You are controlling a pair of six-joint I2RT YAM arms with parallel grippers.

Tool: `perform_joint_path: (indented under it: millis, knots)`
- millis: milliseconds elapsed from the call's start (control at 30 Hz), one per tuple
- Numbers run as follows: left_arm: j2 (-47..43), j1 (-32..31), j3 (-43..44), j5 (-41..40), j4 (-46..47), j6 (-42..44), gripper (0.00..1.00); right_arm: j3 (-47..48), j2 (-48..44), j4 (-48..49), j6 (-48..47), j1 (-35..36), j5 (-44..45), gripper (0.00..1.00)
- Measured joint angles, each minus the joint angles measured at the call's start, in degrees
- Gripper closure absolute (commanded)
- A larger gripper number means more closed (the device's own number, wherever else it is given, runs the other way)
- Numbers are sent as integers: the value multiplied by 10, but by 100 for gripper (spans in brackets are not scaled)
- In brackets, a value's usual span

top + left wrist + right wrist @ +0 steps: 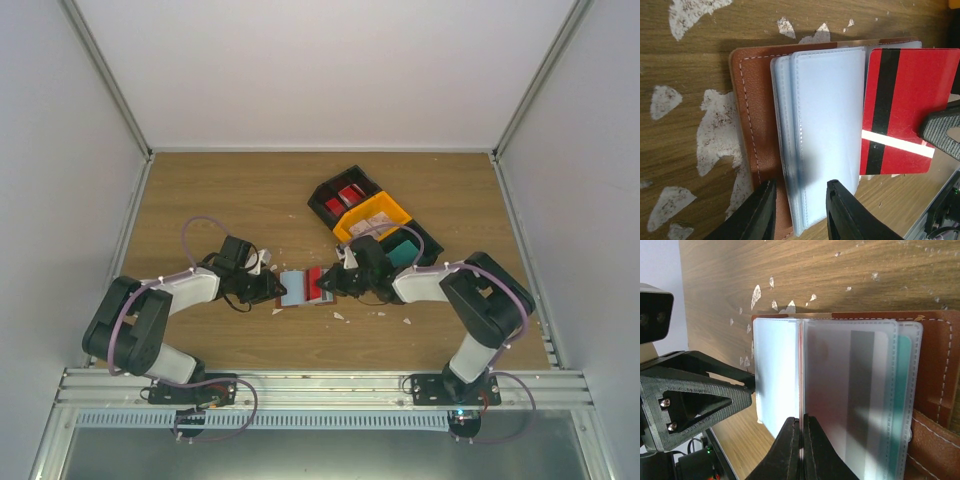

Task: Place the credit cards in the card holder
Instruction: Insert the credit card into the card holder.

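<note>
The card holder (295,288) lies open at mid-table, brown leather (752,100) with pale plastic sleeves (830,125). My left gripper (801,187) has its jaws closed part-way onto the near edge of the sleeve stack. A red credit card (895,100) with a black stripe is pinched in my right gripper (801,419), which is shut. The card stands edge-on at the gap between two sleeves. In the right wrist view a striped card (860,390) and a teal card (900,390) sit inside sleeves. From above, the left gripper (272,290) and right gripper (330,282) face each other across the holder.
A black-and-orange bin tray (392,208) stands behind the right arm, with red cards (340,197) and a teal one (403,252) in it. White scraps (340,316) dot the wood. The left arm's finger (700,400) fills the left of the right wrist view.
</note>
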Motion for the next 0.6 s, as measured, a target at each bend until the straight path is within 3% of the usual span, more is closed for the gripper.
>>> perform_joint_path:
  millis: [600]
  knots:
    - [13,2,3,1,0,4,79,0,44,59,42,0,-45,100]
